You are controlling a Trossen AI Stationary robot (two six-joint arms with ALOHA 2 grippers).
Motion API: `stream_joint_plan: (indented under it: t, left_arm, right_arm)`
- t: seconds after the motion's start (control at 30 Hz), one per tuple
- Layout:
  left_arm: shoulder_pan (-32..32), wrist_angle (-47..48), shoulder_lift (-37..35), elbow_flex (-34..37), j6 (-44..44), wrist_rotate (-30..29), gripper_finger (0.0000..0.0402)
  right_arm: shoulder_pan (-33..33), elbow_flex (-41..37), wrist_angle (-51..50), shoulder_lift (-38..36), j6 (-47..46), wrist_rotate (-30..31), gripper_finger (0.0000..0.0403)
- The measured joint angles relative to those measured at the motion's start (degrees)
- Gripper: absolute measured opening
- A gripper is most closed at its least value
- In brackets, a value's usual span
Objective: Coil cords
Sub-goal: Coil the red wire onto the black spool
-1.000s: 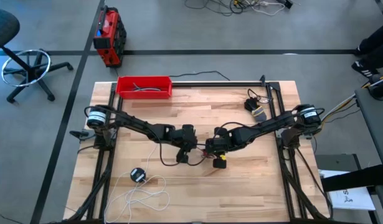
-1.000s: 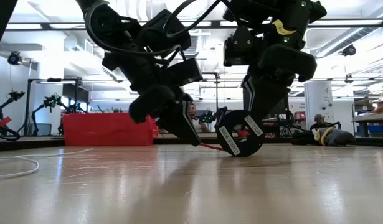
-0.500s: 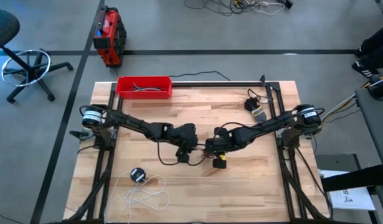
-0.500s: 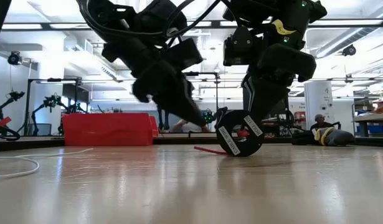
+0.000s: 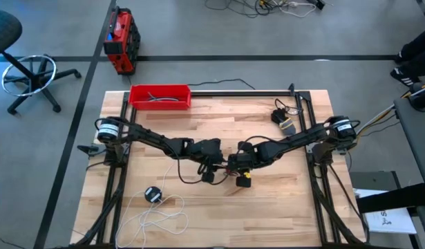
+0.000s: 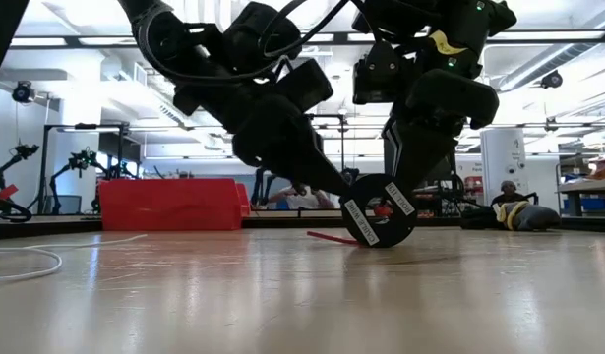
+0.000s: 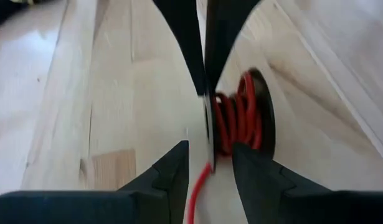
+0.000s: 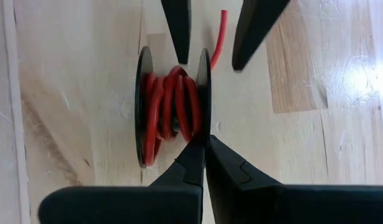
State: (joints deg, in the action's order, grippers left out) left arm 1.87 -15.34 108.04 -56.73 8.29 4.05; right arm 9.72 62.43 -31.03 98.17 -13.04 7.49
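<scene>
On a pale wooden table [image 5: 267, 207] in a workshop, the right gripper [image 8: 203, 146] clamps the red cord's black disc-shaped spool [image 8: 172, 115] mid-table; the left gripper [image 7: 208, 158], fingers parted, straddles its loose red tail [image 7: 197, 193].

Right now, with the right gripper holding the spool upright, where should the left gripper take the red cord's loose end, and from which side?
Probably the free tail of the red cord, just beside the black spool. It lies flat on the table, clear of the right gripper, which pinches one flange. The open left gripper straddles it, so close from above, across the cord.
</scene>
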Motion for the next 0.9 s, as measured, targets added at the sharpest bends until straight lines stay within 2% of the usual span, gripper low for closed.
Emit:
stream_joint_plan:
  t: [0.17,0.33,0.53,0.77,0.9]
  left_arm:
    - [0.0,-2.8,2.3,0.0,0.0,0.0,0.0076]
    - [0.0,-4.0,3.7,0.0,-0.1,0.1,0.0009]
    - [-0.1,-3.9,4.6,-0.1,0.3,-0.1,0.0002]
    - [-0.1,-3.7,4.9,-0.1,1.8,-0.1,0.0001]
    - [-0.1,-3.9,4.9,-0.1,3.1,-0.1,0.0001]
  right_arm:
    - [0.0,0.0,0.0,0.0,0.0,0.0,0.0]
    - [0.0,0.0,-0.1,0.0,-0.1,0.0,0.0]
    - [0.1,0.0,0.1,-0.5,-1.1,0.0,0.0009]
    - [2.9,-0.7,-9.0,-6.2,-7.5,1.1,0.0069]
    - [7.6,-6.5,-4.3,-10.2,-11.5,4.6,0.0096]
